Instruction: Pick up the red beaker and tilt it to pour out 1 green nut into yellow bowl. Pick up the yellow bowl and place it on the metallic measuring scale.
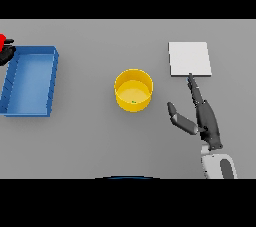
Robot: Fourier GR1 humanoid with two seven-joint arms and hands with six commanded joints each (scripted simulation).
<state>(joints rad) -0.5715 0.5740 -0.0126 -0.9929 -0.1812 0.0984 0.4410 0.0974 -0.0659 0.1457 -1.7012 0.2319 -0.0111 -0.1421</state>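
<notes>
The yellow bowl [133, 90] stands at the table's middle with one small green nut [133, 102] inside it. At the far left edge only a piece of the red beaker [2, 40] shows, with my left hand [7, 53] curled against it; most of both is cut off. The metallic scale [189, 59], a pale square plate, lies at the right rear. My right hand [207, 119] is open to the right of the bowl and apart from it. Its fingertips [190, 78] reach the scale's near edge and its thumb [176, 114] spreads toward the bowl.
A blue rectangular tray [11, 82] with raised walls lies at the left, just beside my left hand and the beaker. Bare grey table separates the tray, the bowl and the scale.
</notes>
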